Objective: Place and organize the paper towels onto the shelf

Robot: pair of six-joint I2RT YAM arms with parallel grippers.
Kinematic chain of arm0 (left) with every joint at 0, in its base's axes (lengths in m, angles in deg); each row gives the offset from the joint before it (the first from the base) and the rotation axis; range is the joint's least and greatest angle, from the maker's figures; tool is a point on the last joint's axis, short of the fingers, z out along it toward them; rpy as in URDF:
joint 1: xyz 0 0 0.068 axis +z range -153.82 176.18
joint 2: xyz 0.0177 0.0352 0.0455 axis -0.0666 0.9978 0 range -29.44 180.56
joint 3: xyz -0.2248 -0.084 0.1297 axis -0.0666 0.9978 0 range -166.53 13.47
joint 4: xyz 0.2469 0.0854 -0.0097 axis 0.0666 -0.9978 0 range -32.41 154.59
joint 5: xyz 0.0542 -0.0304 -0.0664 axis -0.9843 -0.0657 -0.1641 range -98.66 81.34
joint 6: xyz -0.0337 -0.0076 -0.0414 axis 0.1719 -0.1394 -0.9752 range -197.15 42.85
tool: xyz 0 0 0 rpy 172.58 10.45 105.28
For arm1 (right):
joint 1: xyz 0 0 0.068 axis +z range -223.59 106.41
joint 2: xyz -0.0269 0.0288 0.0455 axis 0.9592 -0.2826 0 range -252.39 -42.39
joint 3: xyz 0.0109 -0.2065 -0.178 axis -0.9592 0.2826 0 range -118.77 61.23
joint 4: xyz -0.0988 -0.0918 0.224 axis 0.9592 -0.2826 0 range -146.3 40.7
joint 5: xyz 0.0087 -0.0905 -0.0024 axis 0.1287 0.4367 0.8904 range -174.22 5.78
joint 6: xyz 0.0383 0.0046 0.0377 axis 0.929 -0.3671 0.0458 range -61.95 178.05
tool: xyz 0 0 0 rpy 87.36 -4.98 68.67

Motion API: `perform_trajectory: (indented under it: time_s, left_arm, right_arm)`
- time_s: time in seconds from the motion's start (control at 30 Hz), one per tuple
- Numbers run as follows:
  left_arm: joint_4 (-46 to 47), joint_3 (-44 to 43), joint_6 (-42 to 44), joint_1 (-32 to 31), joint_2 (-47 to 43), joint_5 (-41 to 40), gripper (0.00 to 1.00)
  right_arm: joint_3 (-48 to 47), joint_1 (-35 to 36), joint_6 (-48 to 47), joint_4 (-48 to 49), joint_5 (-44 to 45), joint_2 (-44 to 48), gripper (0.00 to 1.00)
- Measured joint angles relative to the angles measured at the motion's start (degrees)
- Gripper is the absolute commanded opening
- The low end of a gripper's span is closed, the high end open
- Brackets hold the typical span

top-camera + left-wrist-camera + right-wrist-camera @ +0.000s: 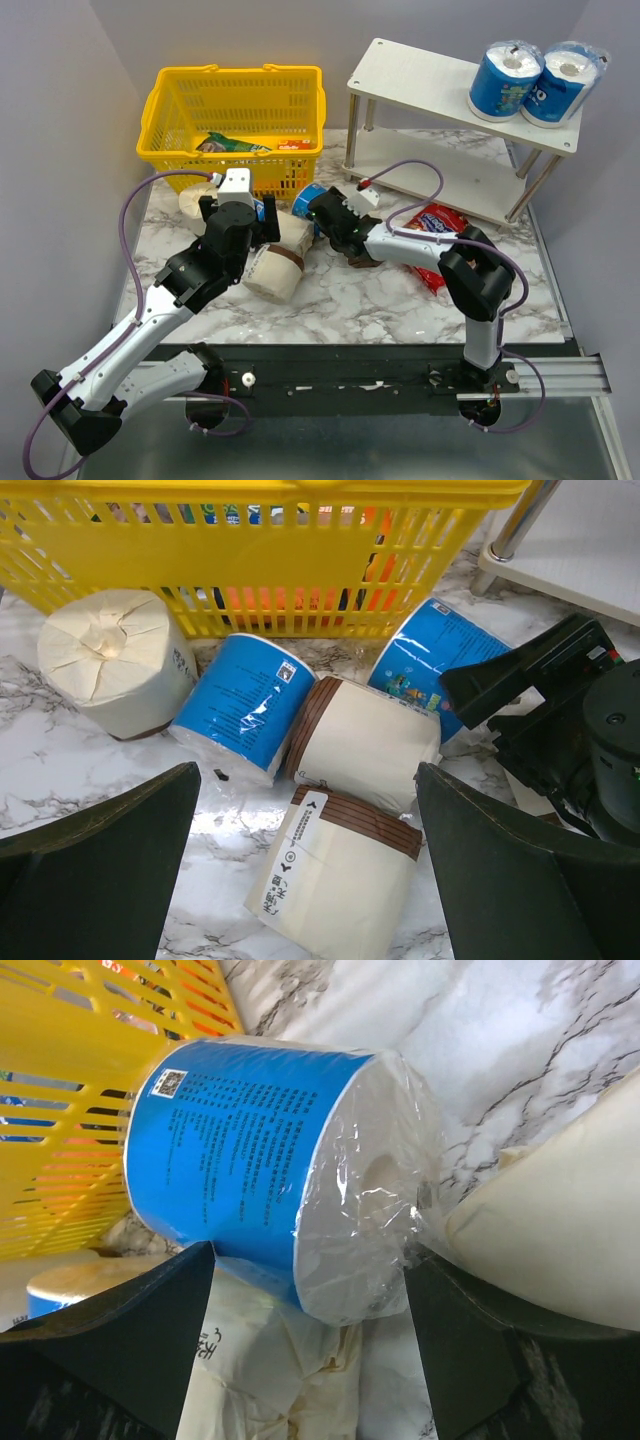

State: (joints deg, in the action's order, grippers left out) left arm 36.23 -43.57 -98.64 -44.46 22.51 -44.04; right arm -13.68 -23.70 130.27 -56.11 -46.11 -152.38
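Observation:
Two blue-wrapped paper towels (537, 82) stand on the right end of the white shelf's top tier (420, 80). Several more lie on the marble in front of the yellow basket. My left gripper (262, 232) (308, 775) is open and hovers over a cream roll with a brown band (345, 880) (273, 272). Behind it lie a second cream roll (365, 742), two blue rolls (245, 702) (430, 665) and an upright cream roll (112, 660). My right gripper (320, 213) (308, 1255) is open, its jaws on either side of the end of a blue roll (260, 1155) (310, 195).
The yellow basket (235, 110) stands at the back left with a few packets inside. A red snack bag (437, 228) lies under the right arm. The shelf's lower tier (450, 170) holds nothing visible. The two grippers are close together over the pile.

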Motion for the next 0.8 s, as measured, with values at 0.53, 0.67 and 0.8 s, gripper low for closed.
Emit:
perform_trajectory:
  time_s: [0.53, 0.67, 0.8]
  left_arm:
    - [0.0, 0.28, -0.22, 0.0, 0.0, 0.0, 0.99]
    - [0.0, 0.28, -0.24, 0.0, 0.0, 0.0, 0.99]
    - [0.0, 0.28, -0.26, 0.0, 0.0, 0.02, 0.99]
  right_arm:
    - [0.2, -0.76, -6.8, 10.01, -0.04, -2.54, 0.87]
    - [3.74, -1.25, -10.32, 16.98, -1.99, -2.58, 0.75]
    - [8.81, -1.27, -12.76, 25.77, -3.41, -2.36, 0.52]
